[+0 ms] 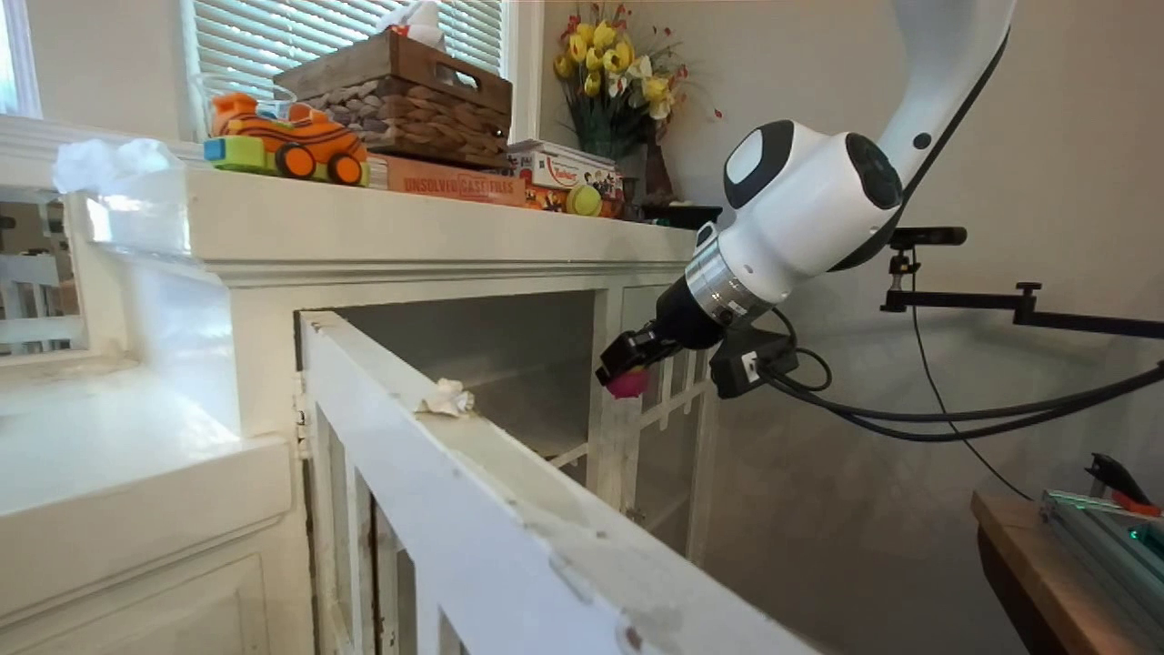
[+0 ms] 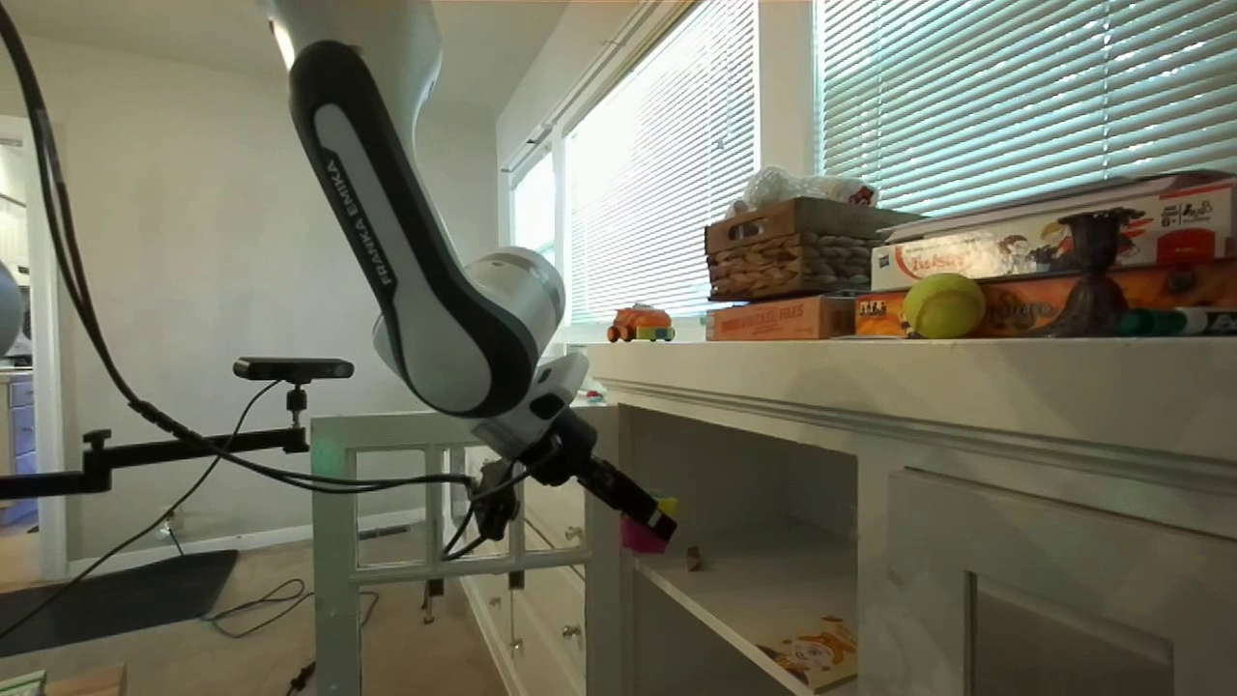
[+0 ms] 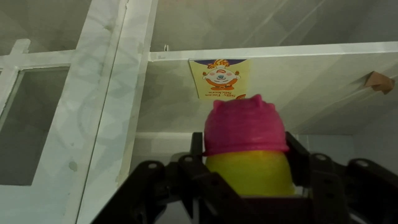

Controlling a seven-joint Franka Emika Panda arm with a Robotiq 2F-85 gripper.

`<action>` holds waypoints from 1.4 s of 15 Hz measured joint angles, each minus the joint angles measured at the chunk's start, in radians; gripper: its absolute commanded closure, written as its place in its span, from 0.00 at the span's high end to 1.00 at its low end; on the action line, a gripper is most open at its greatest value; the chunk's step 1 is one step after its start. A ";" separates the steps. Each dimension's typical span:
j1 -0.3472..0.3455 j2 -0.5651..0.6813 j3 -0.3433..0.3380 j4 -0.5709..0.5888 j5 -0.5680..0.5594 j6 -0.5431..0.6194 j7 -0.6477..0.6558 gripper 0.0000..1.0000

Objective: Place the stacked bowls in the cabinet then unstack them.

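My gripper [image 3: 244,137] is shut on two stacked bowls. The pink bowl [image 3: 245,127], with small knobs, sits over the yellow bowl [image 3: 252,172] between the fingers. In both exterior views the gripper [image 1: 618,357] [image 2: 657,522] points down at a slant and holds the pink bowl [image 1: 627,383] [image 2: 640,537] in the air at the cabinet's opening. A bit of the yellow bowl [image 2: 668,506] shows in an exterior view. The cream-white cabinet [image 1: 436,218] [image 2: 918,387] has a door [image 1: 546,518] [image 2: 333,541] swung open. Its inner shelf [image 2: 744,570] lies a little lower than the bowls.
A sticker card [image 2: 817,652] [image 3: 220,77] and a brown scrap [image 2: 693,559] [image 3: 379,81] lie on the shelf. The upright post [image 3: 124,77] borders the opening. A basket [image 1: 400,100], toy car [image 1: 291,146] and tennis ball [image 2: 944,305] stand on the cabinet top.
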 measured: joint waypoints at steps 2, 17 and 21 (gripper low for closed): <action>0.000 0.001 -0.001 0.000 0.000 -0.006 0.000 0.37; 0.413 0.166 -0.401 0.136 -0.007 -0.169 0.256 0.37; 0.439 0.242 -0.414 0.204 -0.014 -0.224 0.280 0.37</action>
